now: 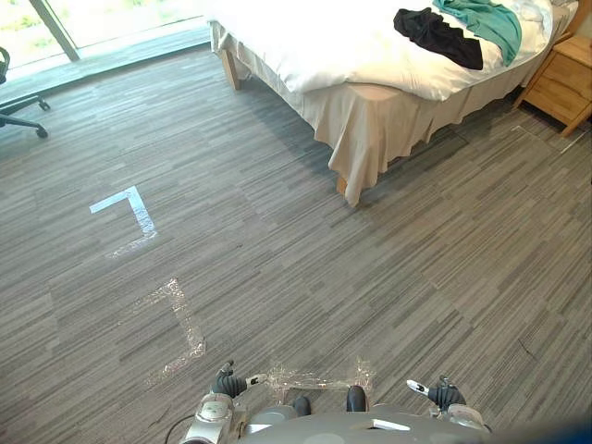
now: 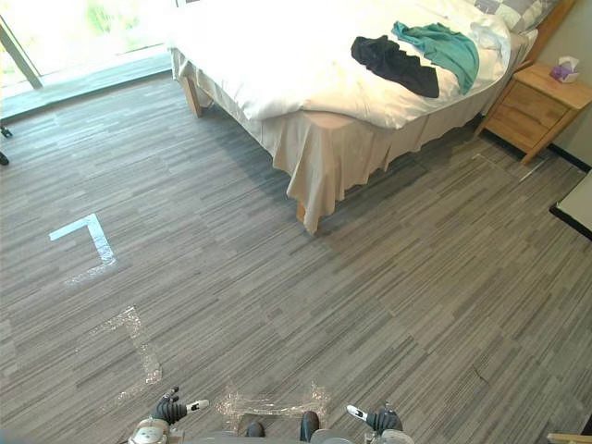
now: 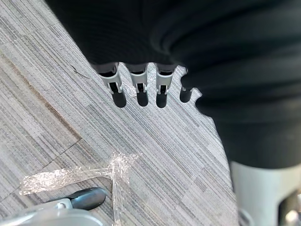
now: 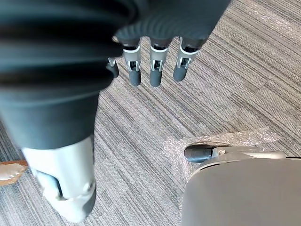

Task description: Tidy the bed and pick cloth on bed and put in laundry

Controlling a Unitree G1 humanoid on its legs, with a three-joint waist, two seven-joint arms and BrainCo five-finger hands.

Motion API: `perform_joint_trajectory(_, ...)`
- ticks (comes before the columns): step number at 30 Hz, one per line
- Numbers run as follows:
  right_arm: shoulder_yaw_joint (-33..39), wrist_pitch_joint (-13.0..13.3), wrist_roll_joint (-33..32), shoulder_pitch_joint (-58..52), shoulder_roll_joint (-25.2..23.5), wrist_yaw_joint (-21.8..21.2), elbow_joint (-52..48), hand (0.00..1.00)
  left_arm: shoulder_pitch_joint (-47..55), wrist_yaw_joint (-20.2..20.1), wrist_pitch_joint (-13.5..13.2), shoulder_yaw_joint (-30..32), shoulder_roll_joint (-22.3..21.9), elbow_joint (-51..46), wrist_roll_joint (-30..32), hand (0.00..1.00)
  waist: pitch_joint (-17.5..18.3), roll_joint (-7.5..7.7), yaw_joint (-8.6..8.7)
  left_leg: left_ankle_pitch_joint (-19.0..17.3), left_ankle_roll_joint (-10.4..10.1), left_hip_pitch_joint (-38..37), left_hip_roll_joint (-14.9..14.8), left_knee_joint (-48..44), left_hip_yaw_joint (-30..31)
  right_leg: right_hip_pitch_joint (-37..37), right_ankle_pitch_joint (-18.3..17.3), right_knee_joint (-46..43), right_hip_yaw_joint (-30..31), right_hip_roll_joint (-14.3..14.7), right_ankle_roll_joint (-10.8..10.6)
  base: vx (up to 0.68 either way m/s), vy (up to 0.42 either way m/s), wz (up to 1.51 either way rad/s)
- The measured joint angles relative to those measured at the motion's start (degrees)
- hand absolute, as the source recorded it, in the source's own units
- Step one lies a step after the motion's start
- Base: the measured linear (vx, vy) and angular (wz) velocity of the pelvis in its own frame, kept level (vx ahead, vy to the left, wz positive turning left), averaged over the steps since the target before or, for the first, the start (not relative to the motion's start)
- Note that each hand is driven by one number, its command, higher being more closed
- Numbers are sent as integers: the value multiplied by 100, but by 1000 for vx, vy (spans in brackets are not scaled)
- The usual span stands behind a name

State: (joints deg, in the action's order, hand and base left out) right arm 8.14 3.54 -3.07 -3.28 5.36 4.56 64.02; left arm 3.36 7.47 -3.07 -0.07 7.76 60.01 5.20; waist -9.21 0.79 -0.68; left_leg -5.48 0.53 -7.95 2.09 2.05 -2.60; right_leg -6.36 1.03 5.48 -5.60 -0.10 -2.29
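A bed with a white cover stands at the far right. On it lie a black cloth and a teal cloth, side by side near the pillow end. My left hand hangs low at the bottom of the view, far from the bed, fingers straight and empty over the carpet. My right hand hangs likewise at the bottom right, its fingers straight and holding nothing.
A wooden nightstand stands right of the bed, with a small purple box on top. White and clear tape marks lie on the grey carpet. An office chair base sits far left by the window.
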Motion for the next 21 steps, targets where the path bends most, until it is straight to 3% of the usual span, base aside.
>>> perform_joint_trajectory(9, -16, -8, -11, 316, -244, -36, -175, 0, -173, 1, 18, -200, 72, 3, -1, 0, -213, 2, 29, 52, 83, 296, -27, 66, -448, 630, -55, -324, 313, 38, 131, -58, -26, -25)
perform_joint_trajectory(13, 44, 0, -19, 362, -274, -22, -257, 0, -318, 4, 31, -201, 56, 0, -3, 0, -348, 57, 105, -49, 25, 326, -89, -32, -781, 1096, -396, -1108, 482, 85, 131, 10, -15, -42)
perform_joint_trajectory(14, 94, 0, -17, 360, -313, -17, -323, 0, -346, 4, 30, -199, 56, 0, -4, 0, -387, 92, 112, -180, 41, 278, -139, -152, -930, 1304, -627, -1632, 416, 96, 100, 38, -42, -49)
perform_joint_trajectory(17, 286, 45, -21, 368, -352, -8, -435, 0, -372, 5, 31, -196, 28, 2, -4, 0, -466, 46, 135, -404, 96, 162, -283, -355, -1176, 1923, -921, -3031, -249, 20, -60, 58, -64, -51)
perform_joint_trajectory(19, 460, 55, -23, 390, -354, 10, -454, 0, -376, 6, 31, -169, 7, 9, -5, 0, -479, 62, 151, -563, 33, 57, -425, -490, -1279, 2264, -986, -3964, -805, -206, 6, 154, -78, -28)
perform_joint_trajectory(21, 626, 59, -24, 426, -347, 43, -452, 0, -450, 7, 25, -120, -31, 162, -6, 0, -492, 29, 255, -712, -145, -38, -707, -575, -1279, 2389, -1191, -4259, -1435, -528, 95, 277, -154, -6)
